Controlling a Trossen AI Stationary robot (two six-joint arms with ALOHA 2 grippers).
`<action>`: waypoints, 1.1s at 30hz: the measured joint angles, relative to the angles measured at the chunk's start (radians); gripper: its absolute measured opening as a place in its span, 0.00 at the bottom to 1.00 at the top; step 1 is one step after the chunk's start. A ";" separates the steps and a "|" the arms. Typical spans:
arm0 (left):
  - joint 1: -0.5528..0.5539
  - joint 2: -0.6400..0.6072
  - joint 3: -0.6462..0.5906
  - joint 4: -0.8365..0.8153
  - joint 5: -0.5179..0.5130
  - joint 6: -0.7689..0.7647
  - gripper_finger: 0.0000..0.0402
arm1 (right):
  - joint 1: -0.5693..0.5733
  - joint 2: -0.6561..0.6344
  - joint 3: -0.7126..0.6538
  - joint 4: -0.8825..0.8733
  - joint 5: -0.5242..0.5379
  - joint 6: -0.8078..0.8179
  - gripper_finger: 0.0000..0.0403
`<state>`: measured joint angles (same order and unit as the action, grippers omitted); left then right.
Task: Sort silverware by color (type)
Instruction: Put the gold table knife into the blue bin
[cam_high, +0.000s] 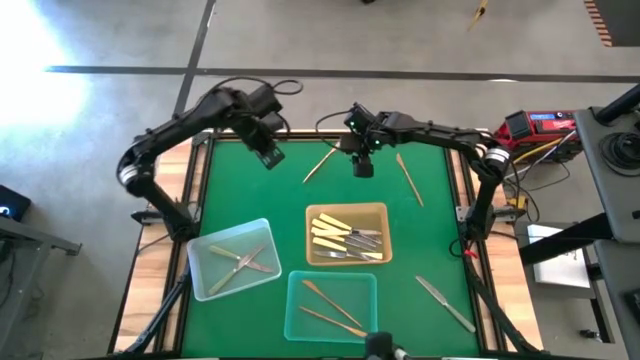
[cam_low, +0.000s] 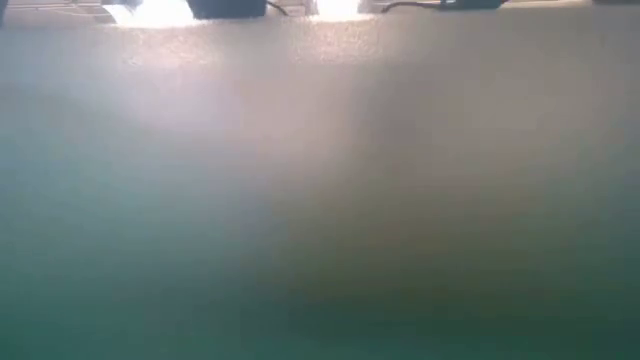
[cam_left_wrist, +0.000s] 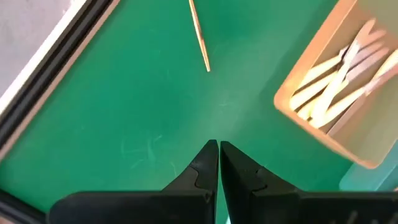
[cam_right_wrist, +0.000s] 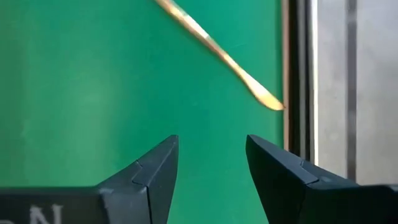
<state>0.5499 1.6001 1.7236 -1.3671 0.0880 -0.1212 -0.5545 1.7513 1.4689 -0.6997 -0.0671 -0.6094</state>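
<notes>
In the high view both grippers hover over the far part of the green mat and touch nothing. My left gripper (cam_high: 270, 153) (cam_left_wrist: 218, 148) is shut, to the left of a gold piece (cam_high: 320, 165) (cam_left_wrist: 199, 34) lying flat on the mat. My right gripper (cam_high: 362, 168) (cam_right_wrist: 211, 149) is open, just right of that piece; its wrist view shows a gold piece (cam_right_wrist: 217, 53) lying beyond the fingertips, ending at the mat's edge. A second gold piece (cam_high: 409, 180) and a silver knife (cam_high: 445, 303) lie loose on the mat's right side.
Three trays sit in the near half: a translucent one (cam_high: 200, 262) holding silver pieces, a tan one (cam_high: 348, 211) (cam_left_wrist: 292, 106) holding cream-handled pieces, and a translucent one (cam_high: 295, 320) holding gold pieces. Wooden rails border the mat. The low view shows only haze.
</notes>
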 joint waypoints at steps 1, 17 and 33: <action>-0.001 -0.024 -0.028 0.024 -0.001 -0.020 0.00 | 0.000 0.003 0.000 0.015 0.005 0.022 0.44; 0.000 -0.198 -0.220 0.188 -0.070 -0.067 0.00 | 0.013 0.077 0.048 0.181 0.016 0.063 0.29; 0.010 -0.202 -0.219 0.201 -0.107 0.006 0.00 | -0.003 0.516 0.626 -0.274 0.041 0.230 0.02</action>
<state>0.5602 1.3977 1.5043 -1.1664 -0.0193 -0.1147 -0.5575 2.2673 2.0949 -0.9738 -0.0263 -0.3789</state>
